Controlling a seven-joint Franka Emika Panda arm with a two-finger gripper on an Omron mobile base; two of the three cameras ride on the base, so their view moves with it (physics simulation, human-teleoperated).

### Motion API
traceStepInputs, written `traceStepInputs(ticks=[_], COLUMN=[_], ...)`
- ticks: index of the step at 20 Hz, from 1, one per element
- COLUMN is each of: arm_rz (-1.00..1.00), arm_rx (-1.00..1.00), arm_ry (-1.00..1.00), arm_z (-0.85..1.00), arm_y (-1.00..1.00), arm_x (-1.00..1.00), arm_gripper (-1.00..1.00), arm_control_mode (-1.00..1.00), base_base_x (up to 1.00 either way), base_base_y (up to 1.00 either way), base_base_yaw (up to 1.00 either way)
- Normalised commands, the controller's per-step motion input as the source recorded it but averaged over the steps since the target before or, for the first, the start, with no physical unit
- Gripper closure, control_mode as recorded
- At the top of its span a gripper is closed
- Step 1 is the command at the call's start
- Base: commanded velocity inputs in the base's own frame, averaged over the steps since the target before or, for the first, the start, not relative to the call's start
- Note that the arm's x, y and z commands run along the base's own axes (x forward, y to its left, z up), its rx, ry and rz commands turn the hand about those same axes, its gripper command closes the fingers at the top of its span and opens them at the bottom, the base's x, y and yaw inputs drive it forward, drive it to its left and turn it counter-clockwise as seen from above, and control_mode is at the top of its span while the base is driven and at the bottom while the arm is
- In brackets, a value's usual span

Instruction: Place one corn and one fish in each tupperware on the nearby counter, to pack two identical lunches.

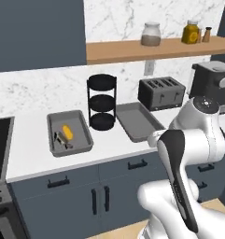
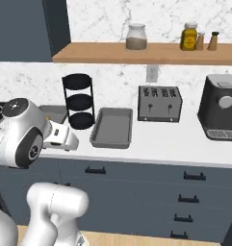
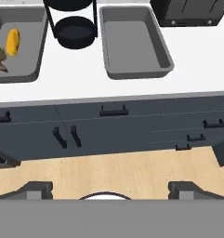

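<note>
Left base view shows us one corn (image 1: 67, 132) and one fish (image 1: 62, 139) lying close together in the tupperware (image 1: 84, 140) on the left side of the black round rack (image 1: 102, 102). So we think that lunch is packed. The second tupperware (image 1: 141, 123) sits on the right side of the rack, and it has nothing in it. Both trays rest on the white table (image 1: 32, 149), with the rack between them.

We cannot find the other corn or the other fish from here, so we still have to go and look for them.

Our end effector (image 3: 111, 191) is pulled back from the rack, out over the wooden floor (image 3: 113, 172) in front of the dark drawers (image 3: 132, 125). Its two fingers stand wide apart and hold nothing.

What could go wrong? We might take the corn or fish out of the full tray, and then that lunch would be broken. We might also drop the next food into the full tray, because the two trays look the same. The rack stands tall between the trays, so our arm could bump it when we reach over.

Behind the empty tray, further right of the rack, is a toaster (image 1: 161, 92).
</note>
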Motion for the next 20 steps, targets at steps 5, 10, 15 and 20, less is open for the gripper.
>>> traceStepInputs(ticks=[5, 10, 15, 20], arm_rz=[0.00, 0.00, 0.00, 0.00], arm_rx=[0.00, 0.00, 0.00, 0.00], arm_ry=[0.00, 0.00, 0.00, 0.00], arm_z=[0.00, 0.00, 0.00, 0.00], arm_y=[0.00, 0.00, 0.00, 0.00], arm_x=[0.00, 0.00, 0.00, 0.00], arm_gripper=[-1.00, -1.00, -1.00, -1.00], arm_control_mode=[1.00, 1.00, 1.00, 1.00], base_base_x=[-0.32, -0.36, 0.00, 0.25], base_base_y=[-1.00, -1.00, -0.90, -0.84], base_base_yaw=[-0.16, -0.16, -0.02, 0.14])
